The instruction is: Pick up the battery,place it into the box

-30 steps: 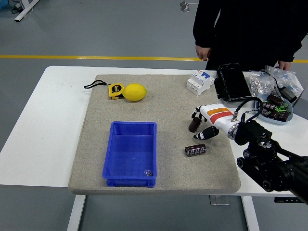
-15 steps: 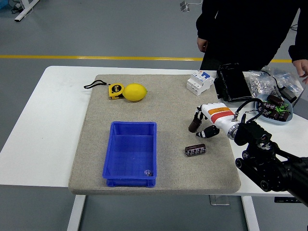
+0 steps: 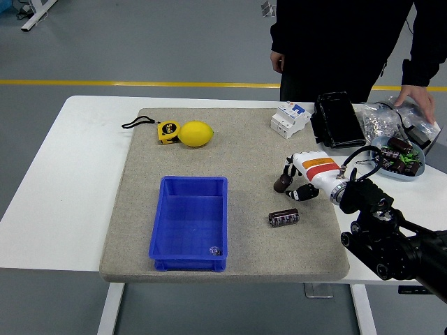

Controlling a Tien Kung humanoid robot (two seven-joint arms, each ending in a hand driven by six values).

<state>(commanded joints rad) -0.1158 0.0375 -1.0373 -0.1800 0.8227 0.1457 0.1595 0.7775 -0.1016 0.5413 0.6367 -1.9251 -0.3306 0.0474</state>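
A dark cylindrical battery (image 3: 281,183) stands nearly upright on the grey mat (image 3: 244,146), and my right hand (image 3: 292,184) is shut on it, fingers curled around its top and side. A second dark battery (image 3: 283,218) lies on its side on the mat just in front of that hand. The blue box (image 3: 163,230) sits at the mat's front left, well left of my hand. A small shiny object (image 3: 214,250) lies in its near right corner. My left arm is out of view.
A lemon (image 3: 196,133) and a yellow tape measure (image 3: 167,131) lie at the back left. At the back right are a white breaker (image 3: 290,119), a black case (image 3: 335,120), plastic bags (image 3: 380,122) and a bowl of parts (image 3: 401,156). The person's hand (image 3: 417,102) rests on the bags.
My right hand with the battery has barely moved. The person has shifted left, and one hand has come down onto the bags at the back right.
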